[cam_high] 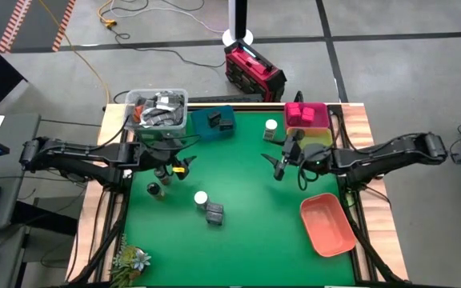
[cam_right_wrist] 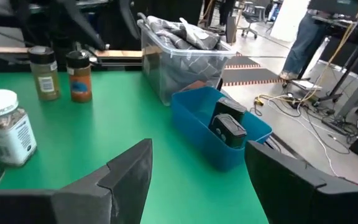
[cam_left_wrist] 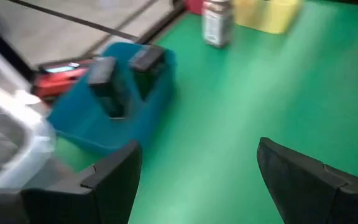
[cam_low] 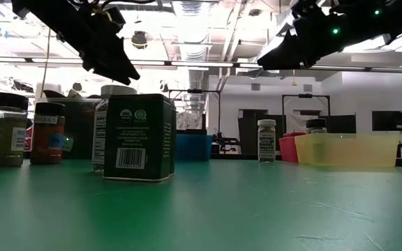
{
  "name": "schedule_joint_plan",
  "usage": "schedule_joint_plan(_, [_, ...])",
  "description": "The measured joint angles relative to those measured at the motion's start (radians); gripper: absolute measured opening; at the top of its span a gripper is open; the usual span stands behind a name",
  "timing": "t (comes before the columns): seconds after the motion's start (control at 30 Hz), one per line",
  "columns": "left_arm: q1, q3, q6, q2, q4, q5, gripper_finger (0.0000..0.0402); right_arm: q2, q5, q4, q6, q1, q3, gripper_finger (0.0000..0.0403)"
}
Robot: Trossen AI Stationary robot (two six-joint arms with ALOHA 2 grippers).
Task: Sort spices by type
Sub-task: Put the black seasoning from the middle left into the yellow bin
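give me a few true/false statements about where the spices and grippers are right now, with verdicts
1. The teal tray holds two dark tins. True.
2. The salmon tray holds a jar. False: nothing shows in it.
3. The left gripper is shut on a jar. False: it is open, holding nothing.
4. A white-capped jar stands beside a dark tin on the green mat. True.
5. The right gripper is open. True.
6. The pink boxes lie on the mat. False: they sit in the pink tray.
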Motion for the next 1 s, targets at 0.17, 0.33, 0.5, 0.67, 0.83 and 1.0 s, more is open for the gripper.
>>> schedule_joint_plan(0.17, [0.008, 0.0, 0.017, 0.0, -0.021, 0.013, 0.0306, 0.0, 0.001, 0.01, -0.033, 0.0, 0.0, 0.0284])
schedule_joint_plan(0.33, [0.042, 0.12, -0.003, 0.0, -0.21, 0.063, 0.0306, -0.001, 0.001, 0.02, -0.047, 0.0, 0.0, 0.0284])
schedule_joint_plan(0.5, [0.045, 0.249, 0.02, -0.002, -0.352, 0.062, 0.0306, -0.001, 0.002, 0.019, -0.047, 0.004, 0.0, 0.0284])
schedule_joint_plan(0.67, [0.042, 0.29, -0.074, 0.0, -0.444, 0.126, 0.0306, -0.001, 0.002, 0.019, -0.05, 0.003, 0.0, 0.0284])
schedule_joint_plan(0.83, [0.102, 0.46, -0.149, 0.037, -0.696, 0.352, 0.0306, 0.0, 0.002, 0.034, -0.067, 0.001, 0.0, 0.0284])
schedule_joint_plan(1.0, [0.149, 0.613, -0.235, 0.147, -1.066, 0.42, 0.0306, 0.001, 0.002, 0.09, -0.105, 0.001, 0.0, 0.0284])
